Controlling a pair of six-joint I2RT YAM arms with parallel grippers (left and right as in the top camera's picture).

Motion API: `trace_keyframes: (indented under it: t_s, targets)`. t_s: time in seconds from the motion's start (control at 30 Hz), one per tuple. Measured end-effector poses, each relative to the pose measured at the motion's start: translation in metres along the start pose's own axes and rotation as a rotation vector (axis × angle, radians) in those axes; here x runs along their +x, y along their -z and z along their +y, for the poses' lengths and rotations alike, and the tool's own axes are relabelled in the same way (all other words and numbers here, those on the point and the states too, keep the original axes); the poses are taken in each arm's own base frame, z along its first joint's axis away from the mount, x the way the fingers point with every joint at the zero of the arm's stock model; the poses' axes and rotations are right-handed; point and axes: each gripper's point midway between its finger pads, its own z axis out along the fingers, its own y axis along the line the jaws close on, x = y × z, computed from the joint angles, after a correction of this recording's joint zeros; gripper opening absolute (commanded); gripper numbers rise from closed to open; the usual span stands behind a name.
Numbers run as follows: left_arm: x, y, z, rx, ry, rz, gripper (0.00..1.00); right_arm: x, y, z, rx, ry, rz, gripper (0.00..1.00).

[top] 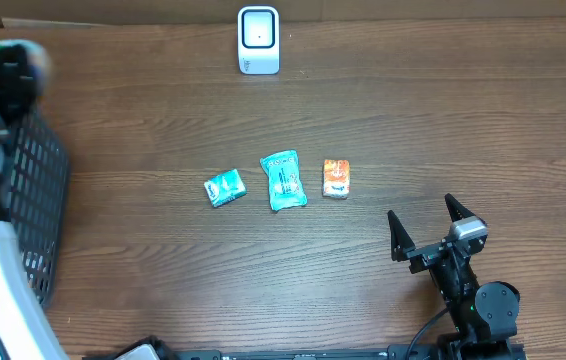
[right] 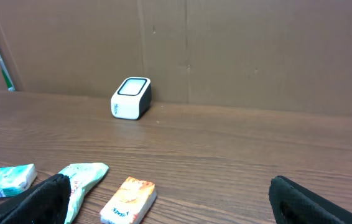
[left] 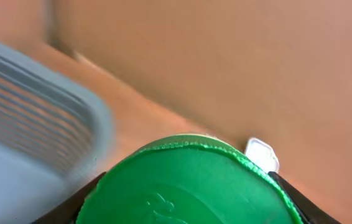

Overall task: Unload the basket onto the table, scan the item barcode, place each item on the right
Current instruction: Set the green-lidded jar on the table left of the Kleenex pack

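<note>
- Fingers of the left gripper [top: 8, 65] are clamped on a green round item [left: 188, 186], with one dark finger at each side of it in the left wrist view
- Left arm reaches to the 10 o'clock corner of the table [top: 483, 110], its gripper over the far end of the grey basket [top: 38, 190]; the overhead view blurs it there
- White scanner [top: 258, 40] stands upright at 12 o'clock, well apart from the held item
- Right gripper [top: 420, 206] sits at 4 o'clock, low over the wood and pointing toward 12 o'clock, its fingers spread wide with nothing between them
- Three packets lie in a row near the middle: a small teal packet [top: 225, 187], a larger teal packet [top: 284, 181] and an orange packet [top: 336, 178], the orange one at the right gripper's 11 o'clock
</note>
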Motion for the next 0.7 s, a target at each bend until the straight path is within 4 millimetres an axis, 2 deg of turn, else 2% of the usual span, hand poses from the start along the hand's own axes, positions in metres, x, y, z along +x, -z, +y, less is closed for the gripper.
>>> trace_keyframes:
  t_s: [0.13, 0.27, 0.5, 0.7]
  targets:
    - [0.053, -0.023, -0.034, 0.067, -0.046, 0.2, 0.56, 0.0, 0.0, 0.0, 0.001, 0.0, 0.0, 1.0]
    - [0.111, -0.054, -0.048, 0.071, -0.088, 0.413, 0.59, 0.0, 0.0, 0.0, 0.0, 0.0, 0.0, 1.0]
    - [0.205, -0.108, -0.046, 0.016, -0.165, 0.732, 0.58, 0.0, 0.0, 0.0, 0.001, -0.001, 0.0, 1.0]
    - [0.267, -0.137, -0.031, -0.071, -0.225, 0.914, 0.58, 0.0, 0.0, 0.0, 0.001, 0.0, 0.0, 1.0]
